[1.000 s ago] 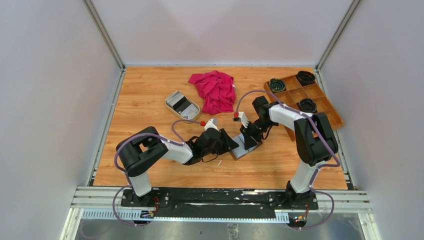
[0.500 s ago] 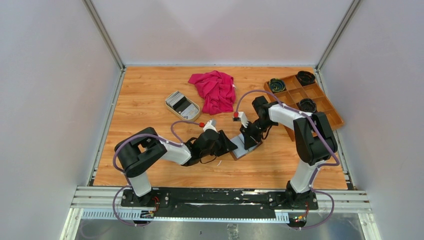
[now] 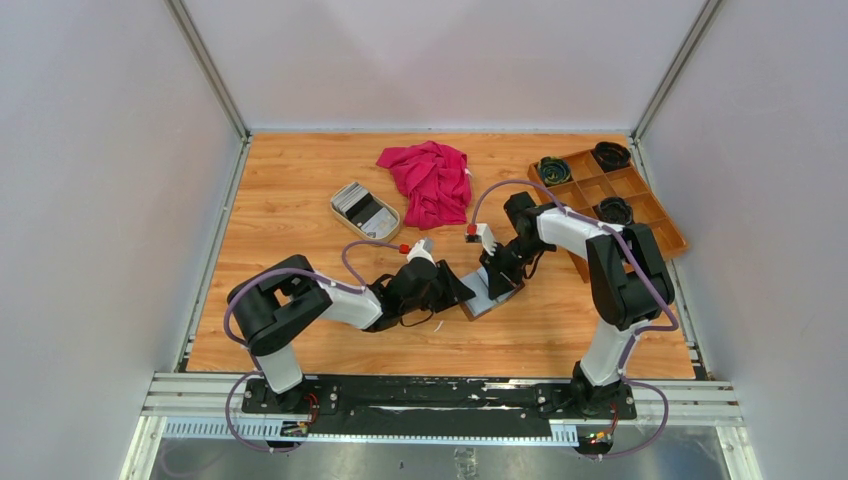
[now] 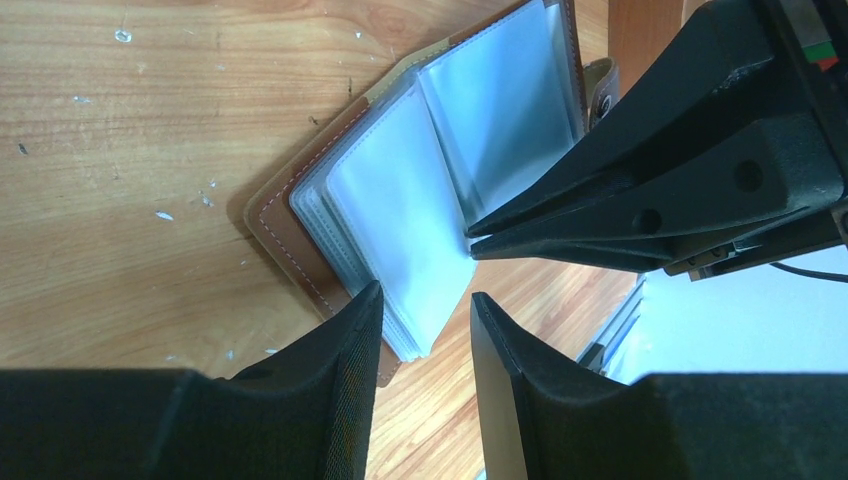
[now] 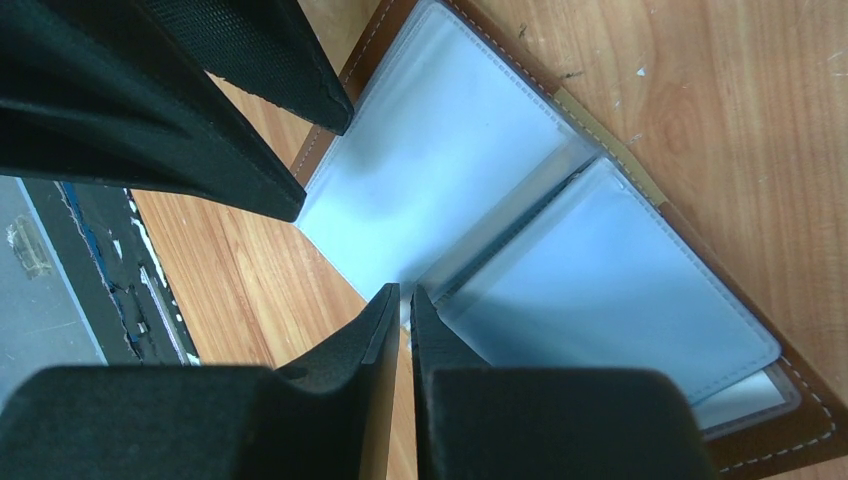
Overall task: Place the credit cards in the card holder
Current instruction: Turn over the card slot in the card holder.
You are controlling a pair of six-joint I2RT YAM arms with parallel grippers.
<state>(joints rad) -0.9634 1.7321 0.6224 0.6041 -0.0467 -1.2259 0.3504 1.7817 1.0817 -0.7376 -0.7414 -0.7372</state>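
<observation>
The brown card holder (image 3: 482, 302) lies open on the table, its clear sleeves fanned out (image 4: 400, 200) (image 5: 560, 200). My left gripper (image 4: 425, 292) is open and empty, and its jaws straddle the near corner of the sleeve stack. It comes in from the left in the top view (image 3: 456, 286). My right gripper (image 5: 404, 290) is shut, with its tips pinched at a sleeve edge by the holder's fold. It also shows in the left wrist view (image 4: 470, 232). The credit cards (image 3: 362, 205) lie stacked in the beige dish, far from both grippers.
The beige oval dish (image 3: 336, 209) sits at the back left. A red cloth (image 3: 430, 180) lies bunched behind the grippers. A wooden compartment tray (image 3: 590, 190) holding dark round items stands at the back right, close to the right arm's elbow.
My left arm has edged slightly to the left. The right gripper and the card holder have stayed where they were.
</observation>
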